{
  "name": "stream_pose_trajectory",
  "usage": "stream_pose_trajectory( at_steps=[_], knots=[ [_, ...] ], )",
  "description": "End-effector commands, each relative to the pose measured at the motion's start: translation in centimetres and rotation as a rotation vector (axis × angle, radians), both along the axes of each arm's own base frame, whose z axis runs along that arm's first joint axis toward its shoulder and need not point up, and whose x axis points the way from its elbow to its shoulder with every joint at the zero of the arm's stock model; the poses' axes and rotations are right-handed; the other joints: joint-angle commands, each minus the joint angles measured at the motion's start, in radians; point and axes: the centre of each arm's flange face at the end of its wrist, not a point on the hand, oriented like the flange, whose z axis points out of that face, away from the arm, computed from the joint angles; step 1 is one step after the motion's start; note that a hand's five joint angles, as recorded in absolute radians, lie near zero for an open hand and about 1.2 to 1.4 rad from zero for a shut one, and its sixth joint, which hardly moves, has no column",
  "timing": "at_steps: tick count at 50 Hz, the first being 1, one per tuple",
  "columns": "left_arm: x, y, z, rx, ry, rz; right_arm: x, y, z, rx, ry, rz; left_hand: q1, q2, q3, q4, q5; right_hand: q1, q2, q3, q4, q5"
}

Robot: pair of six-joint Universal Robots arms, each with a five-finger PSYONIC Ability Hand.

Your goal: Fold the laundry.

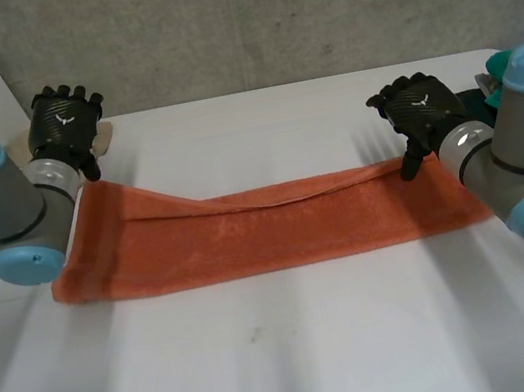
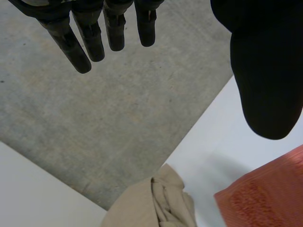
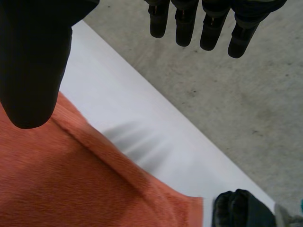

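Fingers [image 2: 92, 45] are held straight and apart on both hands, nothing gripped. On the white table [image 1: 292, 363] a long orange terry towel [image 1: 248, 234] is laid folded lengthwise, with left hand [image 1: 67, 124] and right hand [image 1: 419, 107] near its far corners. The lengthwise fold is judged done. Next, one end must be pinched and carried across to the other.

The head camera sat behind and between the arms, looking down across the white worktop [image 1: 300, 352] to the grey floor [image 1: 260, 13]. Each wrist camera looked from close range along its own palm, past the left hand [image 2: 265, 71] or the right hand [image 3: 33, 61], toward the worktop's far edge. All three views shared the orange towel [image 1: 248, 234], and each wrist view caught its own end of it.
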Motion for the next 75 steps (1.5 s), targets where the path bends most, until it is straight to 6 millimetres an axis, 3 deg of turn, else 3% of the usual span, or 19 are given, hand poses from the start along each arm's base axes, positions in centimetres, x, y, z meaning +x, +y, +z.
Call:
stream_pose_trajectory(
  at_steps=[1, 6, 10, 17, 25, 30, 34, 38, 44, 47, 48, 51, 55, 56, 59, 60, 63, 67, 75],
  knots=[
    [0.2, 1.7, 1.3, 0.141, -0.025, -0.059, -0.3, 1.9, 2.7, 0.146, 0.03, -0.009, -0.036, -0.033, -0.035, -0.032, -0.05, 0.098, 0.109, 0.095, 0.093, 0.092],
    [0.1, 2.2, 1.5, 0.253, -0.047, -0.109, -0.4, 3.7, 3.7, 0.219, 0.047, 0.005, 0.033, 0.035, 0.033, 0.036, 0.018, 0.112, 0.124, 0.11, 0.108, 0.107],
    [-0.1, 1.9, 0.4, 0.345, -0.077, -0.132, -0.2, 5.0, 3.9, 0.242, 0.055, 0.018, 0.056, 0.059, 0.057, 0.06, 0.042, 0.112, 0.124, 0.11, 0.108, 0.107],
    [-0.3, 0.5, -2.5, 0.443, -0.124, -0.134, -0.7, 6.1, 2.7, 0.265, 0.071, 0.019, 0.1, 0.103, 0.101, 0.104, 0.086, 0.104, 0.115, 0.101, 0.099, 0.098],
    [-1.2, -0.9, -4.8, 0.43, -0.155, -0.149, -1.9, 6.0, 0.8, 0.273, 0.106, -0.001, 0.124, 0.126, 0.124, 0.127, 0.109, 0.095, 0.107, 0.092, 0.09, 0.089],
    [-1.7, -1.4, -5.6, 0.407, -0.179, -0.146, -2.9, 5.7, -0.1, 0.276, 0.137, -0.017, 0.302, 0.305, 0.303, 0.306, 0.288, 0.092, 0.104, 0.089, 0.087, 0.086],
    [-2.0, -1.9, -6.3, 0.374, -0.207, -0.148, -3.5, 5.3, -0.2, 0.275, 0.143, -0.03, 0.601, 0.604, 0.602, 0.605, 0.587, 0.092, 0.104, 0.089, 0.087, 0.086],
    [-2.0, -2.1, -6.8, 0.35, -0.258, -0.145, -3.7, 5.1, -0.1, 0.272, 0.141, -0.039, 0.766, 0.769, 0.767, 0.77, 0.752, 0.095, 0.107, 0.092, 0.09, 0.089],
    [-2.1, -2.2, -7.2, 0.333, -0.306, -0.138, -4.2, 5.0, 0.4, 0.266, 0.135, -0.053, 0.79, 0.792, 0.791, 0.794, 0.776, 0.095, 0.107, 0.092, 0.09, 0.089],
    [-2.0, -2.2, -7.0, 0.329, -0.314, -0.135, -4.2, 5.0, 0.8, 0.253, 0.127, -0.055, 1.185, 1.187, 1.186, 1.188, 1.171, 0.095, 0.107, 0.092, 0.09, 0.089],
    [-2.0, -2.2, -6.9, 0.327, -0.316, -0.132, -4.1, 4.9, 0.9, 0.25, 0.124, -0.054, 1.186, 1.189, 1.187, 1.19, 1.172, 0.095, 0.107, 0.092, 0.09, 0.089],
    [-2.1, -2.1, -5.4, 0.303, -0.32, -0.122, -3.9, 4.8, 1.1, 0.24, 0.121, -0.05, 1.186, 1.189, 1.187, 1.19, 1.172, 0.095, 0.107, 0.092, 0.09, 0.089],
    [-2.2, -0.7, -0.5, 0.267, -0.292, -0.11, -3.4, 4.3, 1.5, 0.216, 0.109, -0.043, 1.186, 1.189, 1.187, 1.19, 1.172, 0.083, 0.095, 0.08, 0.078, 0.077],
    [-2.3, 0.2, 2.0, 0.244, -0.261, -0.113, -3.1, 3.9, 1.7, 0.203, 0.096, -0.037, 1.186, 1.189, 1.187, 1.19, 1.172, 0.063, 0.074, 0.06, 0.058, 0.057],
    [-2.6, 2.1, 5.7, 0.196, -0.209, -0.128, -2.6, 3.0, 1.6, 0.182, 0.074, -0.031, 1.186, 1.189, 1.187, 1.19, 1.172, -0.005, 0.007, -0.008, -0.009, -0.01],
    [-2.7, 3.4, 7.9, 0.159, -0.182, -0.139, -2.1, 2.2, 1.6, 0.163, 0.053, -0.021, 1.186, 1.189, 1.187, 1.19, 1.172, -0.049, -0.037, -0.052, -0.054, -0.055],
    [-2.8, 6.2, 11.2, 0.09, -0.148, -0.171, -1.0, 1.0, 1.2, 0.138, 0.03, 0.013, 1.186, 1.189, 1.187, 1.19, 1.172, -0.049, -0.037, -0.052, -0.054, -0.055],
    [-2.7, 9.5, 13.9, 0.0, -0.14, -0.2, 0.7, -0.5, -0.1, 0.128, 0.018, 0.061, 1.186, 1.189, 1.187, 1.19, 1.172, -0.049, -0.037, -0.052, -0.054, -0.055],
    [-1.6, 15.0, 16.4, -0.11, -0.123, -0.224, 3.0, -3.1, -2.5, 0.098, 0.012, 0.098, 1.186, 1.189, 1.187, 1.19, 1.172, -0.049, -0.037, -0.052, -0.054, -0.055]
  ],
)
